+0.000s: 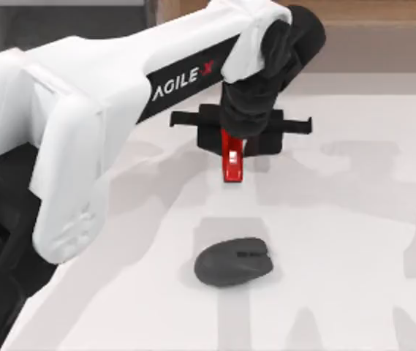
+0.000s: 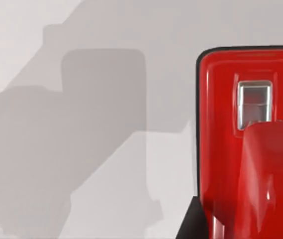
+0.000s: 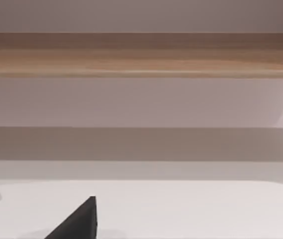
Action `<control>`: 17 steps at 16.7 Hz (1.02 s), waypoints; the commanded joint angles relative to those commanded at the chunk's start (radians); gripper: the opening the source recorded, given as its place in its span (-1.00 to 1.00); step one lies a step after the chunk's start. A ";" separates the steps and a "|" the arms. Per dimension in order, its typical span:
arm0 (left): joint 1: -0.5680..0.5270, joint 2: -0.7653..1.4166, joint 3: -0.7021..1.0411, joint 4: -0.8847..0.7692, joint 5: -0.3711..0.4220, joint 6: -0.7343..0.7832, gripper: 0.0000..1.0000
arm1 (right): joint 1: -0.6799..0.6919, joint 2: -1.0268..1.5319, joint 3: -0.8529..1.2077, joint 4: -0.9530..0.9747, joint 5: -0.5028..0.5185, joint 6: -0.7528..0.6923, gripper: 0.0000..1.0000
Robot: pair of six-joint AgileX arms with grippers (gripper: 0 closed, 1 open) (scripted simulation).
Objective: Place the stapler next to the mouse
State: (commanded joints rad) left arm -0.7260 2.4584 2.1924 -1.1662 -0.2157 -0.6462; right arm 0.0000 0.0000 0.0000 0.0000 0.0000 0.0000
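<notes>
Left gripper (image 1: 231, 139) clamped on stapler (image 1: 232, 162), far centre of table (image 1: 354, 241), red end poking out toward mouse (image 1: 234, 261). Mouse nearer, well apart. Right gripper state: cannot tell.

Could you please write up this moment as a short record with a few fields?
surface: pale table
stapler: red stapler under the left gripper, near the table's middle, toward the far side
mouse: dark grey mouse nearer the camera than the stapler, well apart from it
left gripper: left gripper directly over the stapler's far end; its wrist view shows the stapler up close
right arm: parked, its wrist view faces the table and a wooden edge
task state: stapler not yet beside the mouse
</notes>
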 joint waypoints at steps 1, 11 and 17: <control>0.002 -0.001 0.002 0.000 -0.003 -0.001 -1.00 | 0.000 0.000 0.000 0.000 0.000 0.000 1.00; 0.039 0.017 0.005 0.007 -0.019 0.020 -1.00 | 0.000 0.000 0.000 0.000 0.000 0.000 1.00; 0.033 0.006 -0.003 0.028 0.047 0.017 -1.00 | 0.000 0.000 0.000 0.000 0.000 0.000 1.00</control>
State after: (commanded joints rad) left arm -0.6934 2.4639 2.1899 -1.1384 -0.1682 -0.6291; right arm 0.0000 0.0000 0.0000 0.0000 0.0000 0.0000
